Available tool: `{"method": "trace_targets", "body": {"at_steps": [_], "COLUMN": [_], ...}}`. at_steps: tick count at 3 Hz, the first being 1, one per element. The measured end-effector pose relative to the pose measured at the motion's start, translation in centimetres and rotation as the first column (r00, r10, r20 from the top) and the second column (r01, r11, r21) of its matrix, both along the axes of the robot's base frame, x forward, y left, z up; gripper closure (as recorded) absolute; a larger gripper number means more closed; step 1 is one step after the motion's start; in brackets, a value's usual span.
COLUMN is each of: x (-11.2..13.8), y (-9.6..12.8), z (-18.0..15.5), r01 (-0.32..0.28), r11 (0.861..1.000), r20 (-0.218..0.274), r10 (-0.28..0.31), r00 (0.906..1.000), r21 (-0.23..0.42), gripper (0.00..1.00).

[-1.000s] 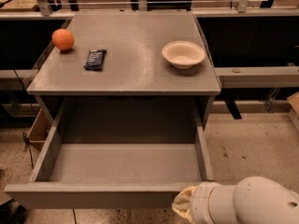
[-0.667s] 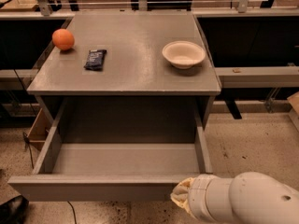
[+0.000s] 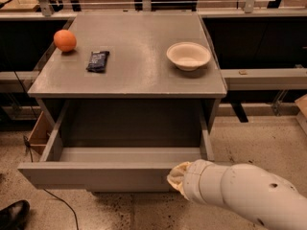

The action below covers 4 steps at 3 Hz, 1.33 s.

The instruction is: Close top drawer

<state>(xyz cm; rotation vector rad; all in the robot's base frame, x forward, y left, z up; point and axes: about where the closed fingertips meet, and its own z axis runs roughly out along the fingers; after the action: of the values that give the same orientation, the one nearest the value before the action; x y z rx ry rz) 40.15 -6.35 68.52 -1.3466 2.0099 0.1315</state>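
The top drawer (image 3: 96, 176) is a wide grey drawer pulled out from under the grey cabinet's tabletop (image 3: 129, 66). It stands partly open and looks empty inside. My gripper (image 3: 176, 178) shows at the end of the white arm that comes in from the lower right. It is pressed against the right part of the drawer's flat front, and its tip shows plainly past the wrist.
On the tabletop lie an orange (image 3: 64, 40) at the left, a dark snack packet (image 3: 98, 61) beside it, and a white bowl (image 3: 188, 56) at the right. A black shoe (image 3: 13, 213) and a cable (image 3: 57, 200) are on the floor at lower left.
The drawer front has moved back toward the cabinet, so less of its inside shows. My arm has followed it forward and to the left.
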Motion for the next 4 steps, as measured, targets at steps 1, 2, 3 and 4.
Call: {"method": "trace_targets", "body": {"at_steps": [1,2,3,4], "x": [3.16,3.98,3.98,4.09], "y": [1.60,1.26,1.26,0.88], "z": [0.84,1.37,1.37,1.50], "r01": [0.028,0.048,0.048,0.063], "r11": [0.999,0.998,0.998,0.997], "r20": [0.074,0.110,0.110,0.123], "r10": [-0.031,-0.053,-0.053,-0.067], "r00": [0.9968,0.9926,0.9926,0.9901], "r21": [0.043,0.044,0.044,0.037], "gripper": [1.00,1.00,1.00,1.00]}}
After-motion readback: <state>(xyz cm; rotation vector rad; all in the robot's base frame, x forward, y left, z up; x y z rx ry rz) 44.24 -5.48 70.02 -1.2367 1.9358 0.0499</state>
